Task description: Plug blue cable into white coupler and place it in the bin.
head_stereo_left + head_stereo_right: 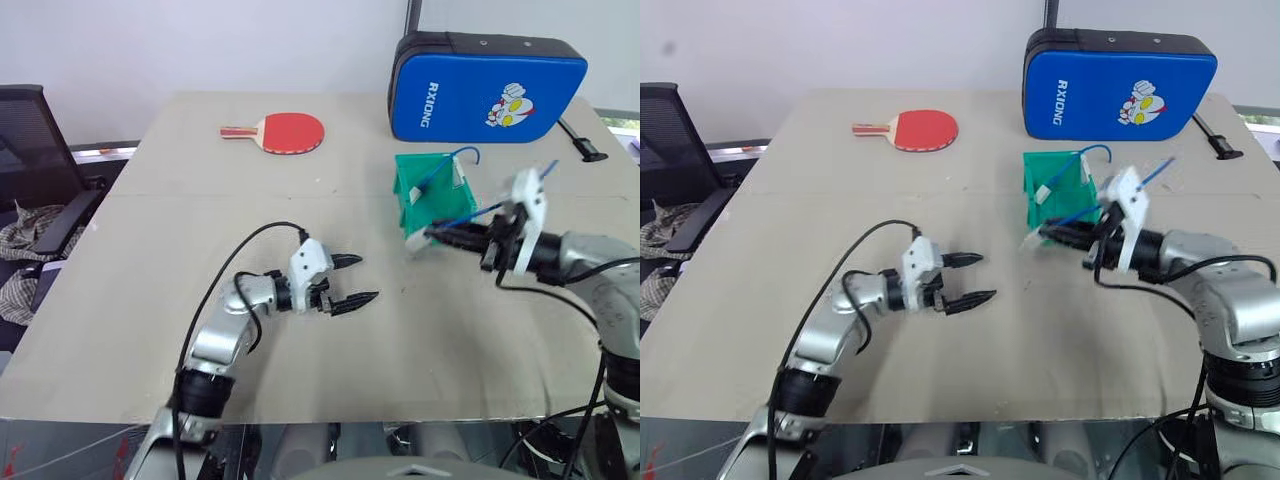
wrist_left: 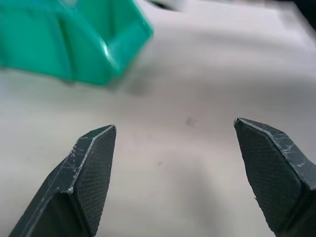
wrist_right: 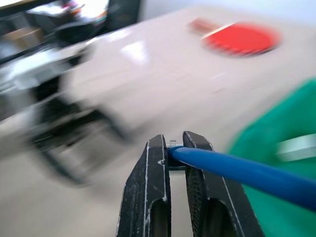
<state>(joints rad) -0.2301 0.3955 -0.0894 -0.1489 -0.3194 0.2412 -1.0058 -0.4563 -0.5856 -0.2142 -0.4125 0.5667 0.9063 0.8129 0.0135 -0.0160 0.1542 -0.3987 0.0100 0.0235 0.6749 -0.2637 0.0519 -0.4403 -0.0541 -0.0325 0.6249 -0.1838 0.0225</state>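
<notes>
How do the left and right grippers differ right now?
The left gripper is open and holds nothing, while the right gripper is shut on the blue cable. The left gripper hangs over bare table; the right gripper is up beside the green bin, where the cable runs. Both have two black fingers.

Glossy green plastic bin (image 1: 432, 195) — matt beige table (image 1: 300, 200) — rubbery smooth blue cable (image 3: 247, 170)

Blue padded case (image 1: 487, 88) at table's far edge: white vert. lettering "RXIONG". No other legible txt.
</notes>
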